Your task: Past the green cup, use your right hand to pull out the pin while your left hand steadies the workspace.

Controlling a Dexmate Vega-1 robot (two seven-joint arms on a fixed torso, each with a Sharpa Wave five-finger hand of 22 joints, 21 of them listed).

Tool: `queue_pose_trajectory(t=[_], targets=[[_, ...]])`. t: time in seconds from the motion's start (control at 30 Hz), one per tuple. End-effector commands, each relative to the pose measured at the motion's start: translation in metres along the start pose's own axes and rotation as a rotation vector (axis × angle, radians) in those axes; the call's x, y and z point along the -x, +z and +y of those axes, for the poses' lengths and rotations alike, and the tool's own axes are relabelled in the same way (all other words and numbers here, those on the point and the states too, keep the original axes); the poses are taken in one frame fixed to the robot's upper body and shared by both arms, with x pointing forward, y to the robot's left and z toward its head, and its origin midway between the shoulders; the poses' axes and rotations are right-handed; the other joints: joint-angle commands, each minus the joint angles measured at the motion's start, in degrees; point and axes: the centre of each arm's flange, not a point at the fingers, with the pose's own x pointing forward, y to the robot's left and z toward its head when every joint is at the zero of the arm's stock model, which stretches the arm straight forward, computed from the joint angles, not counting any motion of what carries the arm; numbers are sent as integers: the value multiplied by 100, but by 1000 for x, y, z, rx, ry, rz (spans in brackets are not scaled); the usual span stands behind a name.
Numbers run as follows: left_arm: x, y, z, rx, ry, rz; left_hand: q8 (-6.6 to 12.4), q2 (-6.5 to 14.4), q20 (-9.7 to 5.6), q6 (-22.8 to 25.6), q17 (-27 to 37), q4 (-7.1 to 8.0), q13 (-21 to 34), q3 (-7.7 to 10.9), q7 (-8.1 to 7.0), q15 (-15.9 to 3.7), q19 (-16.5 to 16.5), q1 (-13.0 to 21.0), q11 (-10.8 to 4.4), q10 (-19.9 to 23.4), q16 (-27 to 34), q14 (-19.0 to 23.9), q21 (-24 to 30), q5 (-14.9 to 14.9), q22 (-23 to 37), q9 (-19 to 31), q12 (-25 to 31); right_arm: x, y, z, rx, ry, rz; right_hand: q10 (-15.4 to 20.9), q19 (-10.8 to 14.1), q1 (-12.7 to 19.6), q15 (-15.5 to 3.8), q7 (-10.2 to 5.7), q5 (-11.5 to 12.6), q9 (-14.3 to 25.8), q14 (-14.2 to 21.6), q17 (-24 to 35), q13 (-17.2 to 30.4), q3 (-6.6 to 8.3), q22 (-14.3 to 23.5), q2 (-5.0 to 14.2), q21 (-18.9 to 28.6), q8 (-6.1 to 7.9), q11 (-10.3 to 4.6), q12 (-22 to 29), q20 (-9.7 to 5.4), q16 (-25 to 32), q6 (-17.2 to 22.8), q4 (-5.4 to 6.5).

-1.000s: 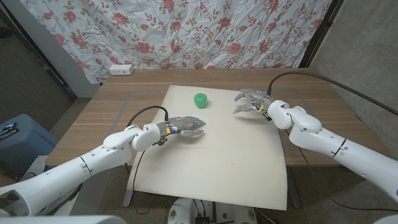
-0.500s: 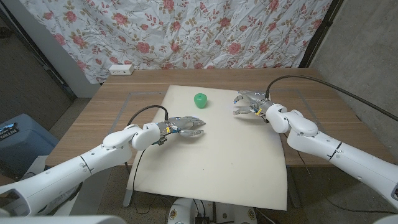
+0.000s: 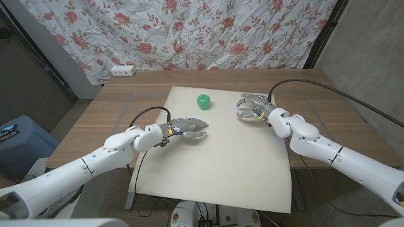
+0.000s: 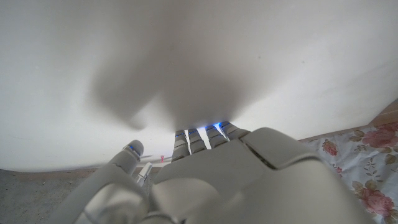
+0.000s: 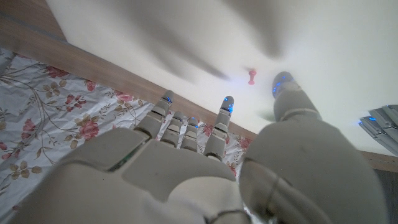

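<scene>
Now right hand (image 3: 251,104) edged lower, fingers spread, empty, left hand (image 3: 189,128) unmoved, loosely open.

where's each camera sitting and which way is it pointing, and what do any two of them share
Head view: fixed on the robot's head, looking down over the wooden table, white board, green cup; both arms show, left hand and right hand.
Left wrist view: on the left wrist, looking along the back of the left hand at the board.
Right wrist view: on the right wrist, looking past the open right hand at the red pin.
Shared: all three show the white board; head and right wrist views both show the right hand.
</scene>
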Motion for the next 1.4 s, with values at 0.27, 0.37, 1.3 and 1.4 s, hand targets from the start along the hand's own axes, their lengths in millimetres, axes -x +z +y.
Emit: queue_pose_trajectory(t=[0.27, 0.37, 1.3, 1.4], targets=[[4, -1, -3, 3, 1, 21, 18, 634, -729, 66, 12, -25, 16, 67, -11, -447, 29, 70, -46, 46, -7, 51, 28, 27, 8, 13, 15, -4, 0, 8, 6, -18, 11, 173, 210, 208, -58, -155, -23, 76, 190, 29, 30, 29, 16, 65, 1, 263, -62, 48, -23, 69, 427, 56], [4, -1, -2, -3, 1, 19, 19, 634, -726, 71, 12, -26, 16, 70, -11, -447, 38, 70, -45, 47, -7, 52, 31, 27, 8, 13, 14, -4, 0, 9, 3, -19, 10, 178, 220, 233, -68, -158, -23, 84, 196, 34, 30, 29, 17, 79, -7, 307, -76, 41, -22, 70, 502, 61], [3, -1, -8, 9, -13, 23, 21, 645, -714, 118, 3, -67, 17, 168, 15, -433, 62, 109, -24, 100, -15, 64, 27, 25, 5, 15, 24, -10, 2, 14, -54, -52, -6, 347, 439, 508, -208, -213, -28, 186, 392, 87, 29, 17, 17, 220, -39, 772, -115, 31, -97, 136, 1268, 87], [3, -1, -7, 6, -13, 22, 22, 642, -716, 126, 2, -73, 17, 179, 14, -434, 63, 113, -29, 101, -17, 62, 25, 24, 5, 15, 22, -10, 2, 14, -61, -58, -5, 378, 463, 522, -220, -216, -29, 195, 411, 92, 28, 10, 17, 228, -38, 813, -128, 36, -112, 143, 1338, 90]])
